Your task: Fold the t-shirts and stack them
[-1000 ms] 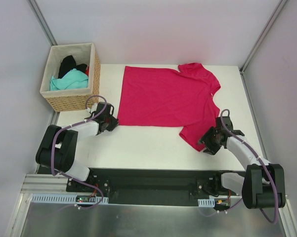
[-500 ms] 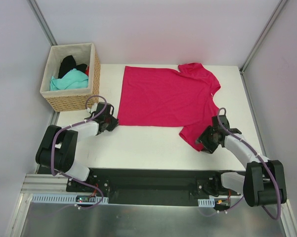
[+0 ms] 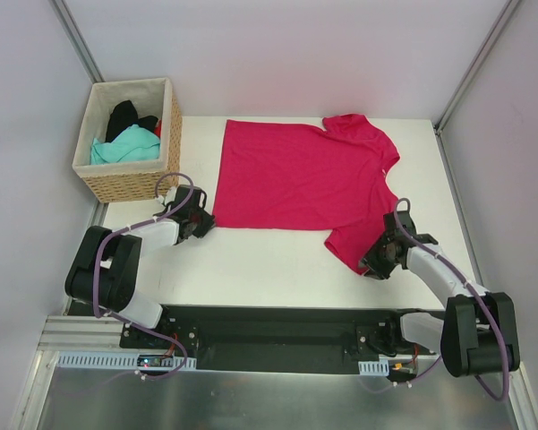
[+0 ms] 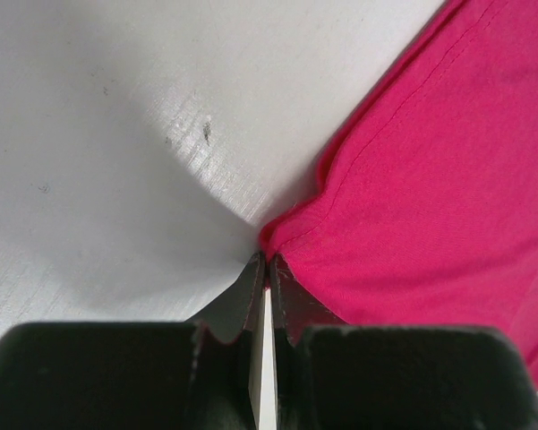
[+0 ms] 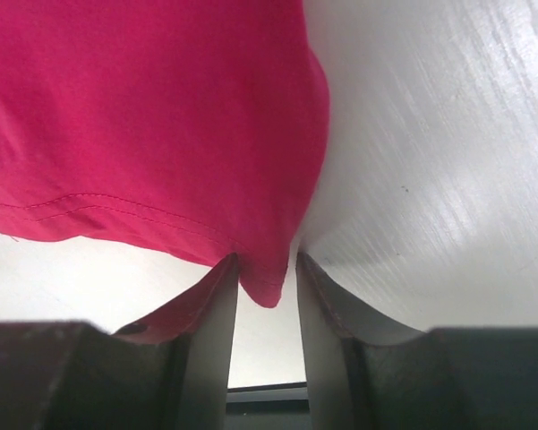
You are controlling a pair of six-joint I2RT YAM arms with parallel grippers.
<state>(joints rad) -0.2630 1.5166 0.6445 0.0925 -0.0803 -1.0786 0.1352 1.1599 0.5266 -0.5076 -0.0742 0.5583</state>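
Note:
The crimson-pink t-shirt (image 3: 300, 175) lies spread flat on the white table, hem to the left, sleeves to the right. My left gripper (image 3: 204, 222) is shut on the shirt's near-left hem corner (image 4: 277, 240), pinched at the fingertips. My right gripper (image 3: 374, 260) is open around the tip of the near sleeve (image 5: 270, 285); the cloth corner hangs between the two fingers and touches the left one. A teal shirt (image 3: 125, 146) and a black shirt (image 3: 125, 116) lie in the basket.
The woven wicker basket (image 3: 134, 184) stands at the back left, next to the left arm. Grey walls and metal posts close in the table on three sides. White table (image 3: 260, 260) shows between the two grippers.
My right gripper has moved a little left and forward onto the near sleeve's tip. The left gripper and the shirt have not moved.

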